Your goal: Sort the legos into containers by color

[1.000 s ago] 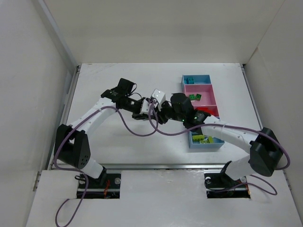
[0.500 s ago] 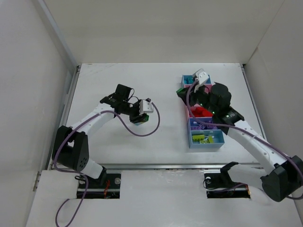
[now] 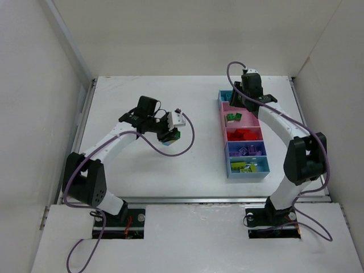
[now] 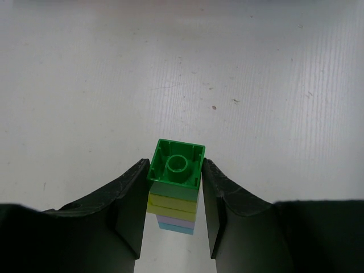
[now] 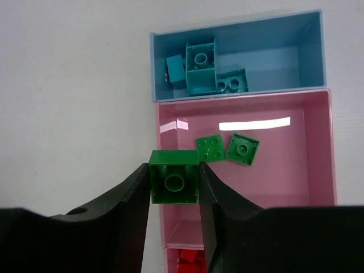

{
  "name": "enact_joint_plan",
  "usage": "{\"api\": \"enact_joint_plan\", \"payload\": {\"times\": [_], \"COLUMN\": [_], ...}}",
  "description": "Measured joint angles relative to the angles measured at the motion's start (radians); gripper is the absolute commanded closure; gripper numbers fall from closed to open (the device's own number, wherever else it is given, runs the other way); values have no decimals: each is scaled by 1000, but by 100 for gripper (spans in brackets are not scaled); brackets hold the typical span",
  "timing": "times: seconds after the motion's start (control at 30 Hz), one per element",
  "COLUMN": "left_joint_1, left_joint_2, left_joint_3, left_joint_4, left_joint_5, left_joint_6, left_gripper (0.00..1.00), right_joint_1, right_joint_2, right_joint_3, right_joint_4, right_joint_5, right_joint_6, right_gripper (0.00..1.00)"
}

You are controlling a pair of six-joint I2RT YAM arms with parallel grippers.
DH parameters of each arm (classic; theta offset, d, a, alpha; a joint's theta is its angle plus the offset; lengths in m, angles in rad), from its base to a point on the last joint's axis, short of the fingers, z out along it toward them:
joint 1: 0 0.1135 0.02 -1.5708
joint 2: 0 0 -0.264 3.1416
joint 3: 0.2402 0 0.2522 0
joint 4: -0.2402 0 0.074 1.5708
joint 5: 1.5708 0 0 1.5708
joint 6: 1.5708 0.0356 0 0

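One green brick [image 5: 174, 183] pinched between right gripper [image 5: 174, 170] jaws, hanging above left wall of pink bin [image 5: 296, 187]; two green legos [image 5: 210, 149] already lie inside, so colour match looks right; teal bricks [image 5: 199, 65] sit in neighbouring light blue bin [image 5: 284, 54]; brick appears to straddle wall, so best shift toward bin middle, lower near floor, then release, else it may bounce onto table [image 5: 74, 85]; left gripper [image 4: 175, 170] clamps mixed stack [image 4: 172, 207] over bare table, well apart from containers [image 3: 247, 175]; best kept clear of right arm.
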Motion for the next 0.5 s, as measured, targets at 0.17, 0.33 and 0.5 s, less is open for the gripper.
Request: {"api": "enact_joint_plan", "payload": {"times": [0.17, 0.33, 0.5], "left_joint_1": [-17, -40, -44], "left_joint_2": [0, 0, 0], "left_joint_3": [4, 24, 89], "left_joint_4": [-2, -17, -46], "left_joint_5": [-7, -6, 10], "left_joint_6": [-11, -10, -3], "left_gripper": [100, 100, 100], "right_joint_1": [3, 9, 98], "right_joint_2": [9, -35, -231], "right_joint_3": [37, -15, -185], "right_joint_4": [-93, -97, 0], "right_joint_5": [51, 36, -59], "right_joint_6": [40, -2, -184], "right_gripper": [24, 1, 1]}}
